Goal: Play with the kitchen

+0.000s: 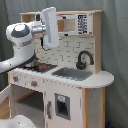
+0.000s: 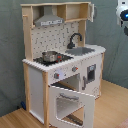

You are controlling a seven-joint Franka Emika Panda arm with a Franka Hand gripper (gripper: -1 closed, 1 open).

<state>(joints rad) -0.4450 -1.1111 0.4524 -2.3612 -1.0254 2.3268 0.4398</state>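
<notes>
The kitchen is a child-size toy of white panels and pale wood. In both exterior views I see its black faucet and its sink. A small pot stands on the stovetop, under the grey hood. The oven door hangs open and tilted forward. In the first exterior view my white arm reaches in from the left, and my gripper is held level above the stovetop, touching nothing. In the second exterior view only a piece of the arm shows, at the top right edge.
A dark curtain backs the kitchen. It stands on a wooden floor. An upper shelf with a patterned panel sits to the right of my gripper in the first exterior view. The rounded counter end juts out beside the sink.
</notes>
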